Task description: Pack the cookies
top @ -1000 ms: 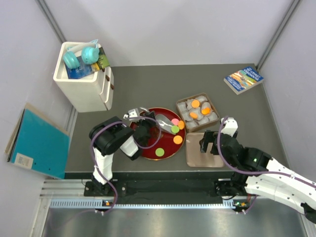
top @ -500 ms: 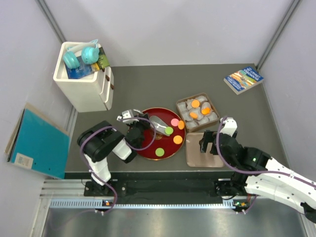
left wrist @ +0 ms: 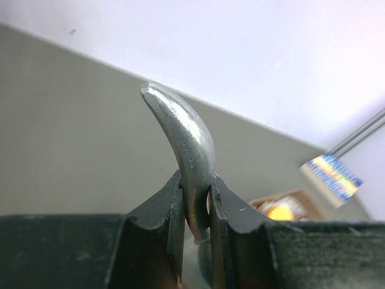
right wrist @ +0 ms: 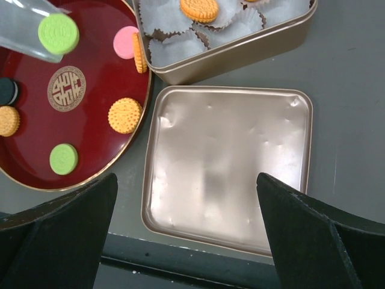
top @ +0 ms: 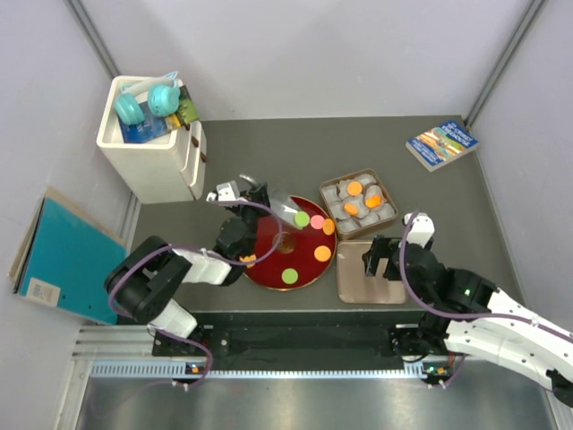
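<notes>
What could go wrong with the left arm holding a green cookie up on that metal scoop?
The green cookie lies loose on the scoop, above the red plate; a tilt could drop it short of the tin. The left gripper pinches only the scoop's thin handle, so the scoop may twist in the grip.

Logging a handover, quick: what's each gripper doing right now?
Left gripper: shut on the metal spoon.
Right gripper: open, holding nothing.

Dark-red plate (right wrist: 90,141), gold emblem (right wrist: 67,88); cookies (right wrist: 125,115) orange, green, pink; tin (right wrist: 240,51) brushed gold; scoop (left wrist: 186,144) silver.
</notes>
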Robot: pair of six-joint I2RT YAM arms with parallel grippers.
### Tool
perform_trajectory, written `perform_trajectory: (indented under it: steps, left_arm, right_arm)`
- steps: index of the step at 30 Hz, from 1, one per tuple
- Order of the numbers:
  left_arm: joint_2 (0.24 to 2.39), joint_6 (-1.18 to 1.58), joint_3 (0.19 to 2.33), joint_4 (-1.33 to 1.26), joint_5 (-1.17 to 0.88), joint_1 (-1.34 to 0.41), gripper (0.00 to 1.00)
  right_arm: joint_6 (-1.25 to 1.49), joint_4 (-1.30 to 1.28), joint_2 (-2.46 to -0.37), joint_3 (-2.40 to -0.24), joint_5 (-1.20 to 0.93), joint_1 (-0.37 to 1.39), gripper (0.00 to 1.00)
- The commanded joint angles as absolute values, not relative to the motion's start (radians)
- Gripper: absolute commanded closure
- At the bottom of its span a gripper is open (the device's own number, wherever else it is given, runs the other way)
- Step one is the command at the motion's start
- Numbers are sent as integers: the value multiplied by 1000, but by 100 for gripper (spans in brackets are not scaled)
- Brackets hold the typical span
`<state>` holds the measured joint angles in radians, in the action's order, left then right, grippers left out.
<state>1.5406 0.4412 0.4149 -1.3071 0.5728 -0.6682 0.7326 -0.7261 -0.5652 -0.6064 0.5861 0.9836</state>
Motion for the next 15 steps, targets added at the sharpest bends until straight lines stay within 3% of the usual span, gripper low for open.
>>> perform_trajectory:
  steps: [1, 15]
  left_arm:
    - [1520, 449, 523, -1356, 528, -663, 100]
    - [1793, 434, 894, -1282, 494, -657, 100]
  right_arm:
    - [713, -722, -538, -670, 620, 983, 1]
    - [706, -772, -485, -696, 644, 983, 1]
